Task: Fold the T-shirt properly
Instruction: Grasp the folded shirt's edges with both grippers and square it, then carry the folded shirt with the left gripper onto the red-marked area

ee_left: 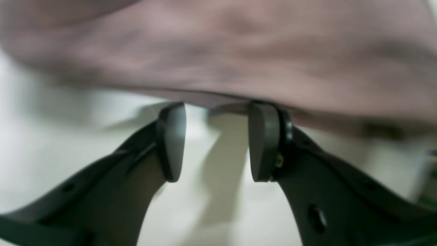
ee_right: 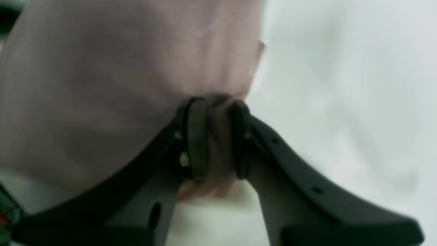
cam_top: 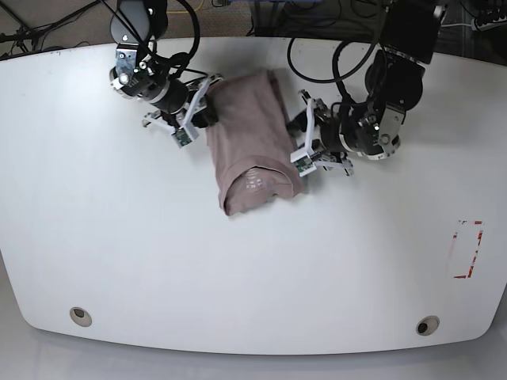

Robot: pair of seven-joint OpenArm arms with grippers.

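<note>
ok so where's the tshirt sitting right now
In the base view the T-shirt lies on the white table, upper centre, between the two arms: the right gripper pinches its left edge and the open left gripper sits at its right edge.

My left gripper (ee_left: pixel 216 141) stands with its jaws parted, nothing between the pads. My right gripper (ee_right: pixel 218 136) is clamped on the T-shirt (cam_top: pixel 252 134), arm reaching in low.

White table (cam_top: pixel 158 261), folded taupe T-shirt (cam_top: pixel 249 138) on it, perhaps a red-marked sticker (cam_top: pixel 467 249).
</note>
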